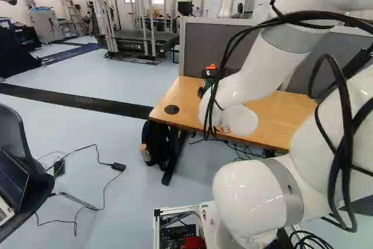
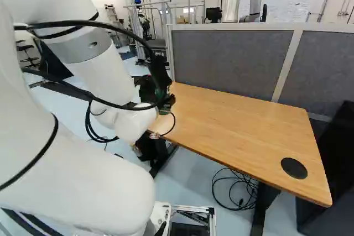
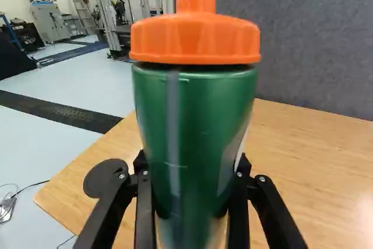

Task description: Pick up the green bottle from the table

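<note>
The bottle (image 3: 195,121) was found pinched between the fingers (image 3: 145,208); grasping was judged complete, lift-off from the counter (image 3: 303,161) unconfirmed.

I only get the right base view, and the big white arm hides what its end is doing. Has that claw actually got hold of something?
Observer: It looks that way. In the wrist view, the gripper is closed on the green bottle, one finger at each side.

Operator: Neat! Is the bottle upright or on its side, and does it have a lid?

Observer: Upright, with an orange cap on top. Its base is out of sight, so I can't say whether it's off the table.
</note>
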Robot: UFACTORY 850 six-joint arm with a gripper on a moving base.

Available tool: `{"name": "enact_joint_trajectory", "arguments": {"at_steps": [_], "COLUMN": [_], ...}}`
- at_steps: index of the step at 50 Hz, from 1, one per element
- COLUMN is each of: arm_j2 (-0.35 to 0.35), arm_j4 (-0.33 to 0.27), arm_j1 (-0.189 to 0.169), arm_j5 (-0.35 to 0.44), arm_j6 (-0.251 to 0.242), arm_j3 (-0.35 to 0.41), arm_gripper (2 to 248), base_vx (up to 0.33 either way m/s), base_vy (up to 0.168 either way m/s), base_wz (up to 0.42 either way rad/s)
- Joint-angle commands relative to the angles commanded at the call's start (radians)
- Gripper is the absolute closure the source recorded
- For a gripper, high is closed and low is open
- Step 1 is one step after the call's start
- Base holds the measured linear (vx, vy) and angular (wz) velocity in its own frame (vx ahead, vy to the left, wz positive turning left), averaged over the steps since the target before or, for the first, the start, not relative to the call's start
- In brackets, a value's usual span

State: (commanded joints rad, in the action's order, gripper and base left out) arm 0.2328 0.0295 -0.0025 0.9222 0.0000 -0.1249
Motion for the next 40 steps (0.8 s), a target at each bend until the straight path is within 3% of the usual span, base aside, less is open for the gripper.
{"name": "enact_joint_trajectory", "arguments": {"at_steps": [40], "arm_j2": [0.046], "arm_j4": [-0.029], "arm_j1": [0.003], "arm_j5": [-0.050], "arm_j6": [0.000], "arm_j3": [0.038], "arm_gripper": [137], "base_vx": [0.000], "base_vy": [0.000], "base_wz": [0.000]}}
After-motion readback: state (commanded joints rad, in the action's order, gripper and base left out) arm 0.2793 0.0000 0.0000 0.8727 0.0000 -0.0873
